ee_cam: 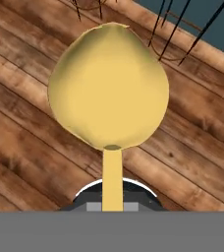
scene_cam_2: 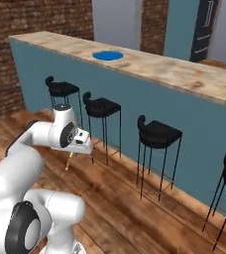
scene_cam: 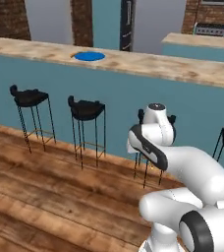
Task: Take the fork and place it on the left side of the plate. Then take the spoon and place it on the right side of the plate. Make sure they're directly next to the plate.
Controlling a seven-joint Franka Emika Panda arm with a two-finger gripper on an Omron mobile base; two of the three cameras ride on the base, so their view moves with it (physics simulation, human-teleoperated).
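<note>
A: Left base view. Report the task items.
B: The plate (scene_cam: 89,56) lies flat on the bench (scene_cam: 148,65) in the upper left of the frame. A thin orange sliver touches its left rim; too small to identify. The arm (scene_cam: 182,170) rises from the lower right, folded low in front of the stools (scene_cam: 87,109). The hand is hidden behind the arm's own links.

A: Right base view.
B: The plate (scene_cam_2: 108,55) sits on the bench (scene_cam_2: 184,74) at upper centre. The arm occupies the lower left. The gripper (scene_cam_2: 71,152) points down over the wooden floor (scene_cam_2: 130,208), and a slim orange-yellow handle hangs below it: the spoon (scene_cam_2: 69,161). It is well apart from the plate and well below bench level.

A: Hand view.
B: The spoon (ee_cam: 109,86) shows its round yellow bowl in the upper centre of the frame. Its handle runs straight down to the bottom centre, into the gripper. Floor planks lie behind it; stool legs cross the upper right.

A: Gripper condition?
B: Clamped on the spoon's handle, jaws nearly together.
</note>
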